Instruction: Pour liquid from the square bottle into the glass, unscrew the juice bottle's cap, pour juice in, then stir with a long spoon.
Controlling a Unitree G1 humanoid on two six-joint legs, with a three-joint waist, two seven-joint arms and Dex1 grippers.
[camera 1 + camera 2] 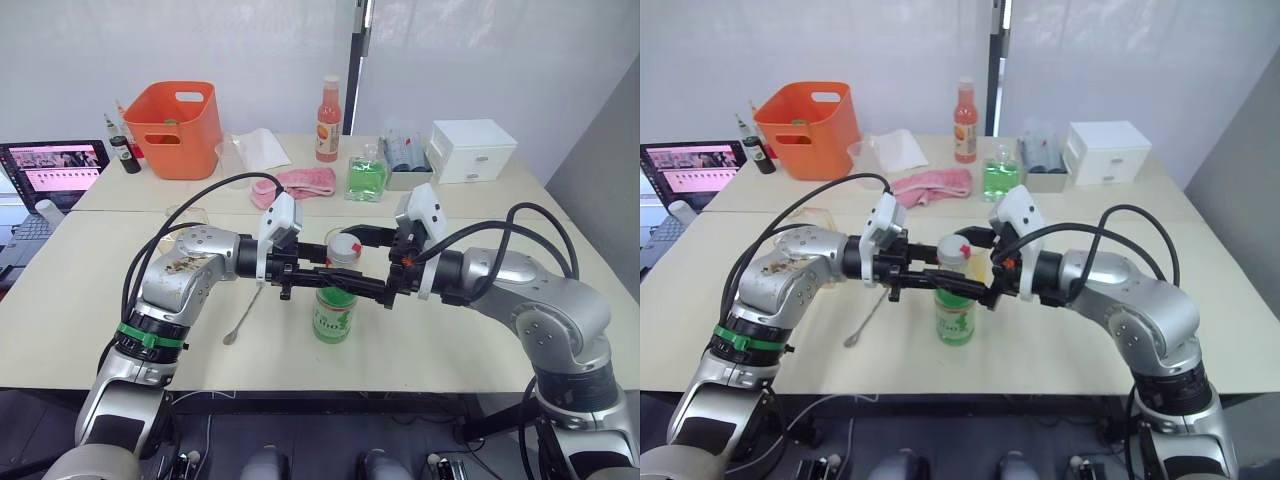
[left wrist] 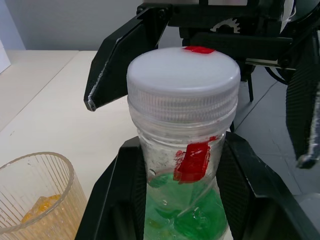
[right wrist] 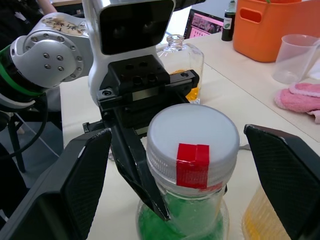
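The juice bottle (image 1: 333,312) stands upright at the table's front middle, holding green juice (image 2: 185,215). Its white cap (image 1: 344,246) carries a strip of red tape. My left gripper (image 1: 335,278) is shut on the bottle just under the cap, its fingers (image 2: 117,200) pressed against both sides. My right gripper (image 3: 190,165) is open, its fingers (image 3: 75,180) standing wide on either side of the cap without touching it. The glass (image 2: 35,200) stands close behind the bottle with a little yellow-orange liquid in it. The square bottle (image 3: 182,60) stands beyond my left arm. The long spoon (image 1: 245,312) lies flat under my left forearm.
At the back of the table are an orange bin (image 1: 175,128), a plastic cup (image 3: 292,57), a pink cloth (image 1: 300,183), a tall orange-red bottle (image 1: 328,120), a green square bottle (image 1: 366,176) and a white drawer box (image 1: 471,150). A laptop (image 1: 55,170) sits far left.
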